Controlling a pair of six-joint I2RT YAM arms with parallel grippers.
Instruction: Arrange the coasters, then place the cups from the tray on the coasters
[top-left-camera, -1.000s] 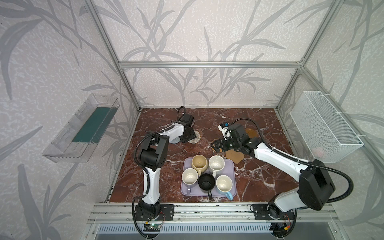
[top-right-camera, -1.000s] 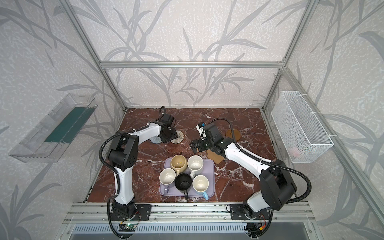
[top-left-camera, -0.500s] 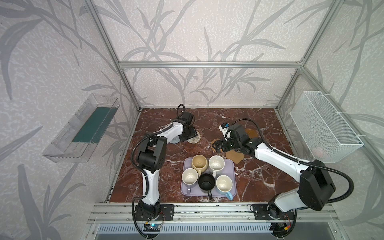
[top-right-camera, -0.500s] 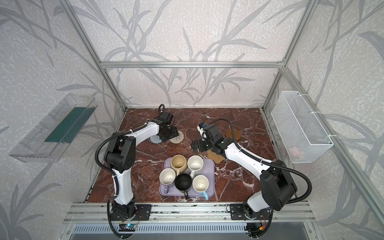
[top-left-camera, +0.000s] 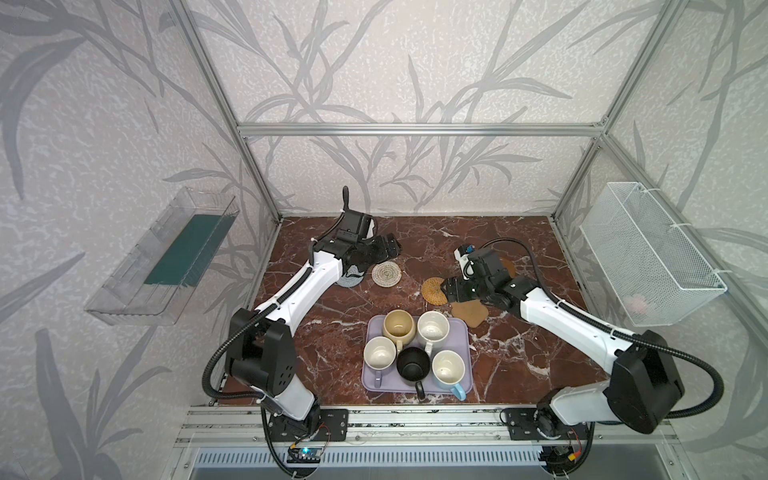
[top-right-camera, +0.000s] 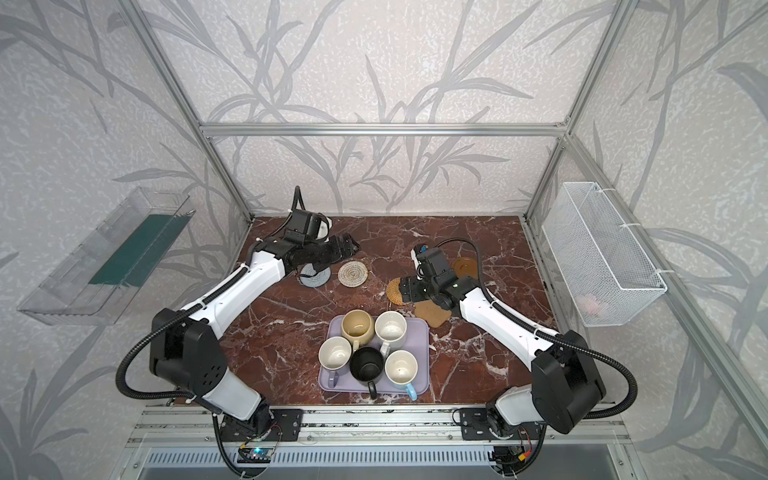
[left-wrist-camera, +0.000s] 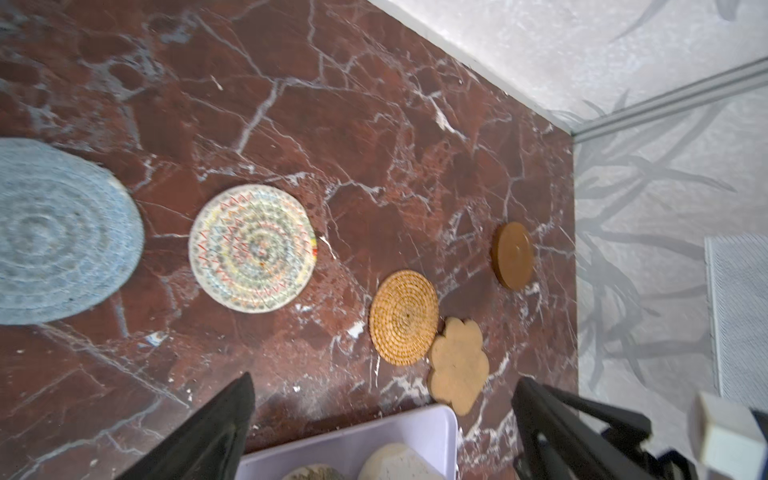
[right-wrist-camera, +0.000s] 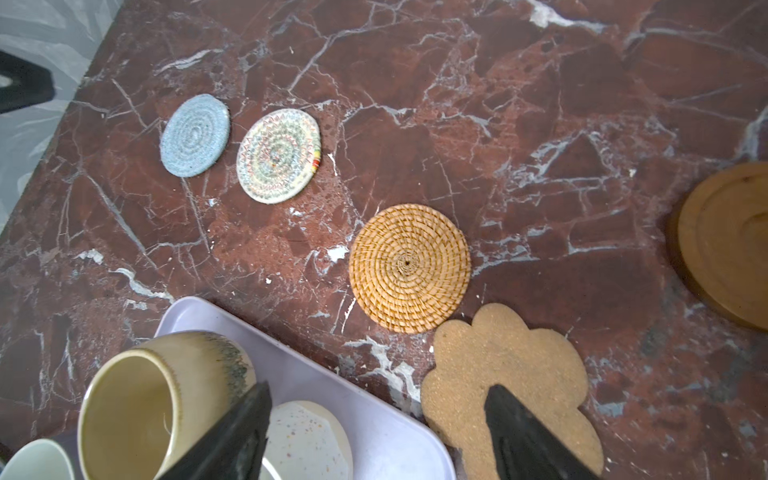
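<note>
Two fingers of the left gripper (left-wrist-camera: 386, 380) stand spread wide with nothing between them. It hangs at the far left, just beyond the grey-blue coaster (top-left-camera: 351, 279) and the cream coaster (top-left-camera: 386, 274), pointing right. Its white forearm slopes back to a bent black elbow at the near left.

The right gripper (right-wrist-camera: 380, 388) is also parted and empty. It points left, well above the spot where the golden rattan coaster (top-left-camera: 432, 289) meets the paw-shaped coaster (top-left-camera: 469, 313); it touches neither. Its wrist hides part of the brown saucer coaster (top-left-camera: 508, 266), and the forearm stretches to the near right.

All five cups stand on the lavender tray (top-left-camera: 459, 332) near the middle: beige (top-left-camera: 399, 328), speckled (top-left-camera: 433, 328), lavender (top-left-camera: 379, 353), black (top-left-camera: 412, 363) and light blue (top-left-camera: 448, 368).
</note>
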